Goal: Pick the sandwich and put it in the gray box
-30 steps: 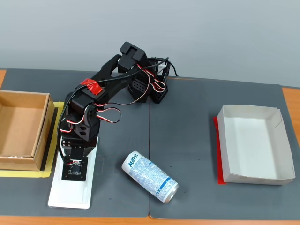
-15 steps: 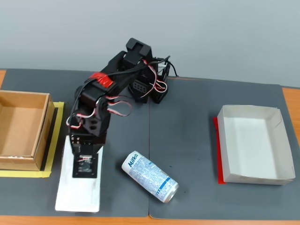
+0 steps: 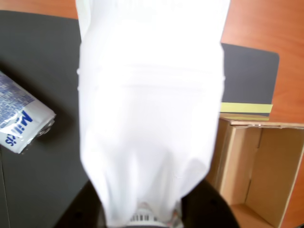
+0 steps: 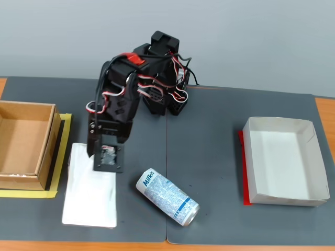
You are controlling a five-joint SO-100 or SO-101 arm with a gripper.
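while the sandwich (image 4: 89, 201) hangs from the closed end effector (image 4: 107, 158) above the desk (image 4: 209, 130) beside the brown box (image 4: 21, 144), it should be lifted higher to clear the can (image 4: 167, 197) before swinging toward the gray box (image 4: 282, 162), which sits well apart at the fixed view's right. compared with a second ago, the arm has risen and the packet's gripped end has come off the desk.

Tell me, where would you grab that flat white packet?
At one short end, pinching across its thin faces. The sandwich is long, flat and wide, so only its thickness fits the gripper. In the wrist view the packet's labelled end sits at the gripper, apparently already held there, away from the can.
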